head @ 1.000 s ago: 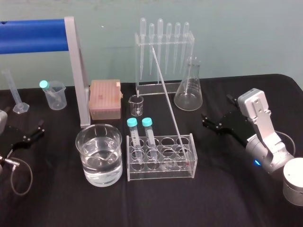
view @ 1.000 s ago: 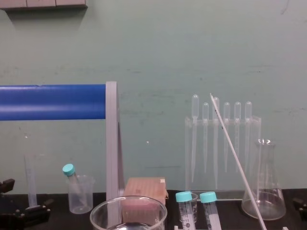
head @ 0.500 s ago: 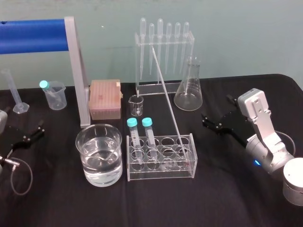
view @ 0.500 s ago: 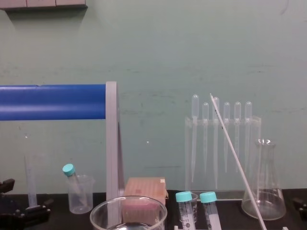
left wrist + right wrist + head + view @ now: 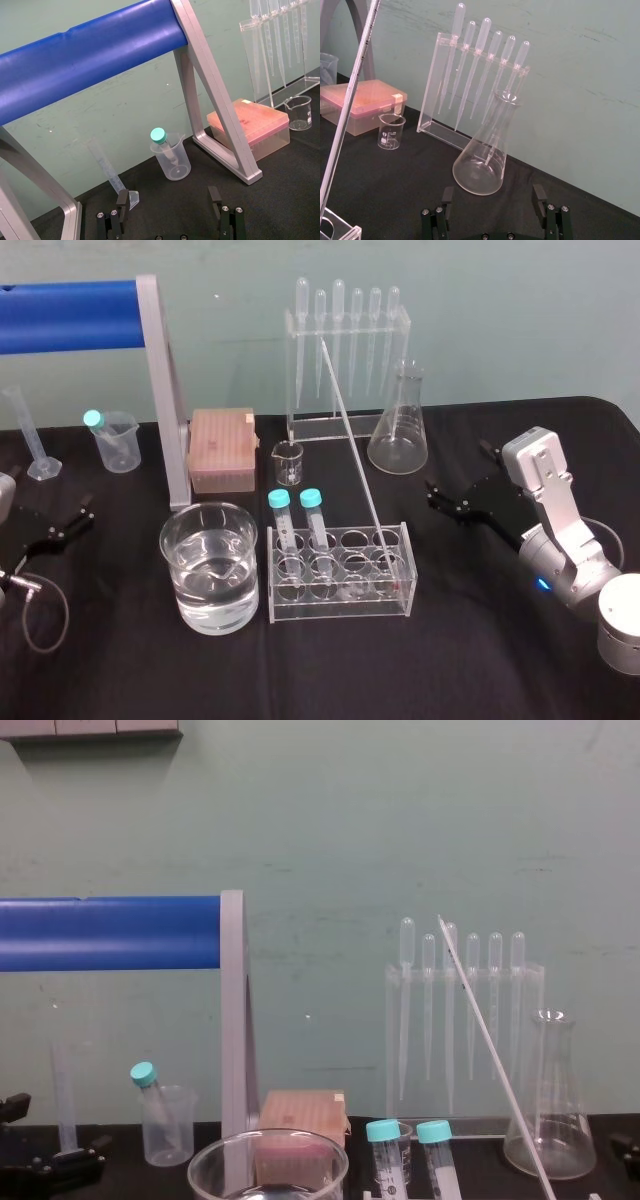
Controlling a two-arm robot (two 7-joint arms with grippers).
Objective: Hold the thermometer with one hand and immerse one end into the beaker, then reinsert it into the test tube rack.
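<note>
Black-cloth table: long thin whitish glass thermometer stands in the right end of the clear acrylic test tube rack mid-table, top leaning back-left, left of the empty, spread-fingered black right gripper, which sits slightly farther back than the left gripper, also spread, at the left edge.

No text, label or number can be read. The small beaker carries faint printed marks and the thermometer a fine scale, both too small to make out.
</note>
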